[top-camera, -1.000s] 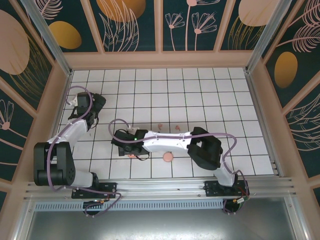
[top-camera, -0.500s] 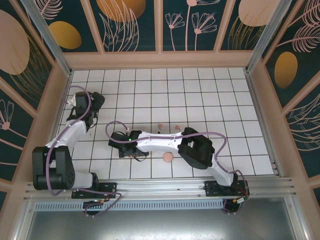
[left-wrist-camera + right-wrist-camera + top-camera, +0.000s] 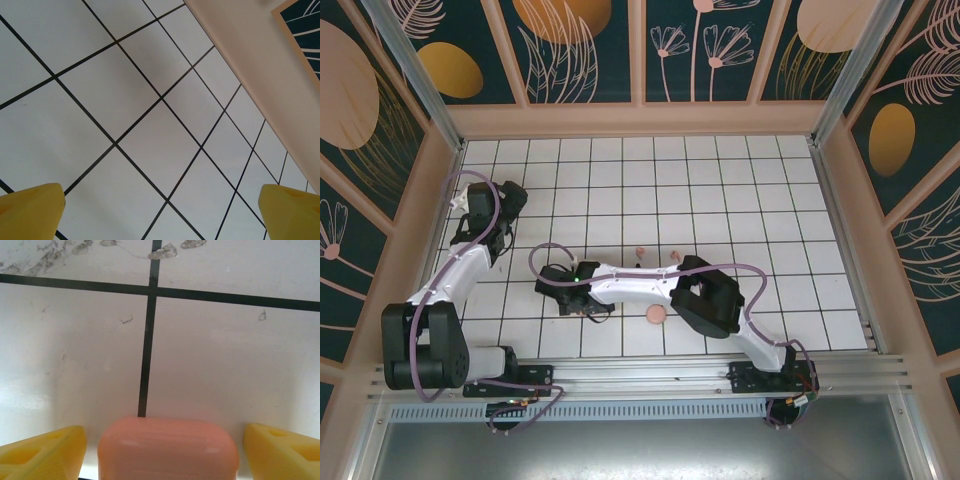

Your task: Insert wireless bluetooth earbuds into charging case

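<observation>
You had the right gripper (image 3: 162, 435) spread, pink charging case (image 3: 166, 452) between its fingers, untouched; likely grasp step, next needs a square close

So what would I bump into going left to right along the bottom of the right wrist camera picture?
yellow plastic pincer fingertip → smooth pink rounded plastic case → second yellow pincer fingertip

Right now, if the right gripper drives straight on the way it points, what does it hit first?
The pink rounded case, lying between the right gripper's open fingers with small gaps either side. Beyond it is the white tiled table; how far is unclear from the wrist view.
</observation>
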You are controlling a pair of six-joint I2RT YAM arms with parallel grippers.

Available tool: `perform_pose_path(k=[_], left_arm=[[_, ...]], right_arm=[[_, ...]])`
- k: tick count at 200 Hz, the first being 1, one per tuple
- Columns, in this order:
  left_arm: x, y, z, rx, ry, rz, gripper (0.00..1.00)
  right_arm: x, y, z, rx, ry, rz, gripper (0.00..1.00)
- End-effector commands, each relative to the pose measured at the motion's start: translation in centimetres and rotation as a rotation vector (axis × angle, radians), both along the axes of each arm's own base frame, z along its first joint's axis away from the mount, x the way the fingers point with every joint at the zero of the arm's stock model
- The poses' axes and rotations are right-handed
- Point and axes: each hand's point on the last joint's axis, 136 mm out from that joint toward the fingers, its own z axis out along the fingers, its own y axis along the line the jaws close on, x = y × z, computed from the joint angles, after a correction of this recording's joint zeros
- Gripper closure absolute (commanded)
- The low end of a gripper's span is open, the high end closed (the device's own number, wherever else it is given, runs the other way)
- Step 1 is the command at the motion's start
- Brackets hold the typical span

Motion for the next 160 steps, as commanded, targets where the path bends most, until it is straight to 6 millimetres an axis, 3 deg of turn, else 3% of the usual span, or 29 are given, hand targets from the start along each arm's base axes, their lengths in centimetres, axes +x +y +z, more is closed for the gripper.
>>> perform_pose_path(k=[1,65,160], left_arm=[[-0.34,0.55,0.38,0.025,-0.018,0.008,0.01],[-0.27,0.49,0.34,0.013,-0.021,0.012,0.02],[-0.52,0.47,-0.34,0.009,-0.006,0.014,0.01]], right_arm=[[-0.38,-0.57,-1.38,-0.048,0.016,-0.022,0.2],[-0.82,-1.03,-1.27,-0.077,0.005,-0.032,0.23],[-1.11,-0.49,-0.82,-0.074,-0.012,-0.024,0.37]])
